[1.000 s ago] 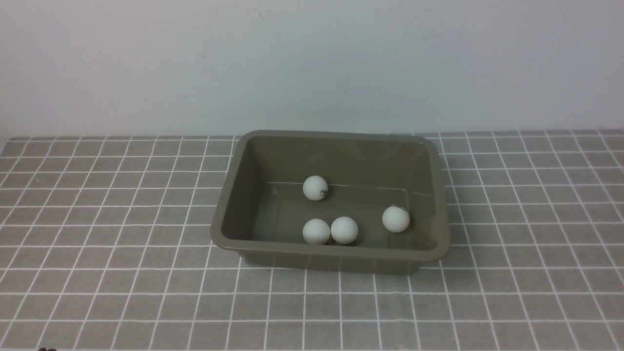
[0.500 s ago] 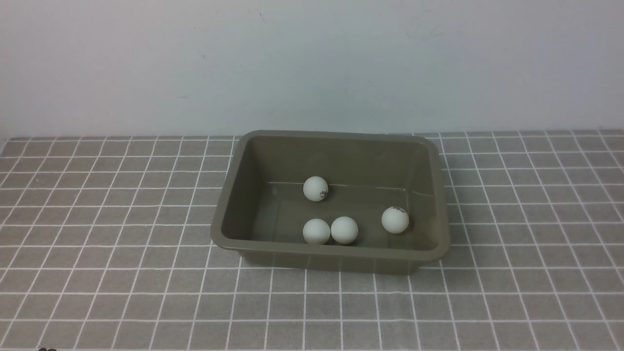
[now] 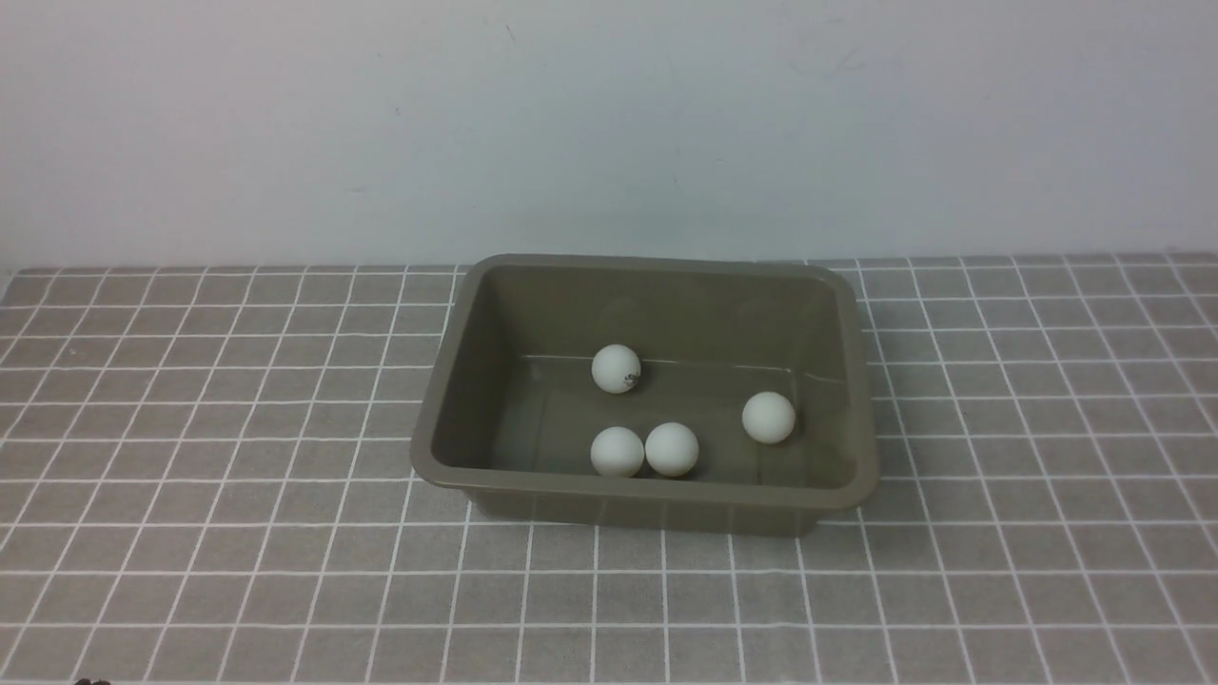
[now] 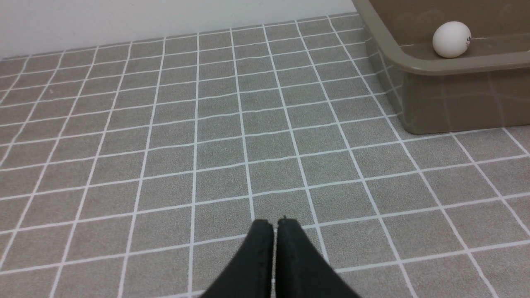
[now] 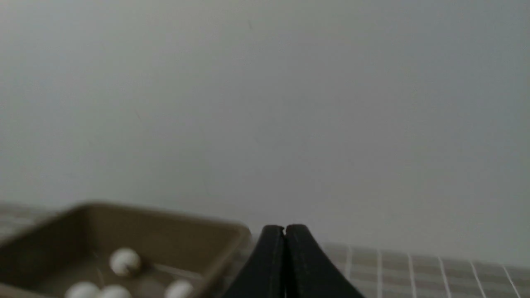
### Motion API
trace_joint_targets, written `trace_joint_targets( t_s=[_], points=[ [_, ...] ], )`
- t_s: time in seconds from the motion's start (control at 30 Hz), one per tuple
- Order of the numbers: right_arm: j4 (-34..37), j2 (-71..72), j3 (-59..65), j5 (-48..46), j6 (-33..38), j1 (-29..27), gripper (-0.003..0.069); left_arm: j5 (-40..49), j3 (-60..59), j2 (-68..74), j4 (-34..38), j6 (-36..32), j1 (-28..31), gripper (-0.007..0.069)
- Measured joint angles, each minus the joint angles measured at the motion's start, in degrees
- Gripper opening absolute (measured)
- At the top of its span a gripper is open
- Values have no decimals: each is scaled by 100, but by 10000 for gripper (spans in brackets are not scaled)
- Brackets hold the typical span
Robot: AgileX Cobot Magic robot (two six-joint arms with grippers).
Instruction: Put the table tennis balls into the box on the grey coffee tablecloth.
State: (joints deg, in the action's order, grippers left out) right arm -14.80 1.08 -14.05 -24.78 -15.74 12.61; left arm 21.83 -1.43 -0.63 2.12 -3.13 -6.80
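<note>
Rolling a little toward 11 o'clock since a second ago, the right-hand ball [image 3: 768,418] has turned its dark logo out of sight, while the other three table tennis balls [image 3: 617,369] have stayed put. All four lie inside the box [image 3: 647,498], which stands on the grey coffee tablecloth [image 3: 209,457]: one by the far wall, two touching side by side against the near wall, the fourth apart at about 3 o'clock from that pair. Neither arm shows in the front view. Each wrist view shows its own hand clenched with nothing between its fingers: the left hand [image 4: 275,225] low over bare cloth near the box's corner, the right hand [image 5: 285,229] raised, with the box blurred beside it.
</note>
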Motion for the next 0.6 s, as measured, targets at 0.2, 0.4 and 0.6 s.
trace_joint_targets(
  t_s=[0.2, 0.4, 0.6],
  points=[
    [-66, 0, 1413, -114, 0, -794, -13, 0, 0, 0, 0, 0, 0, -5],
    [-152, -13, 1514, 224, -6, -962, -14, 0, 0, 0, -4, 0, 0, -5],
    [-152, -13, 1520, 260, -6, -974, -14, 0, 0, 0, -4, 0, 0, -5]
  ],
)
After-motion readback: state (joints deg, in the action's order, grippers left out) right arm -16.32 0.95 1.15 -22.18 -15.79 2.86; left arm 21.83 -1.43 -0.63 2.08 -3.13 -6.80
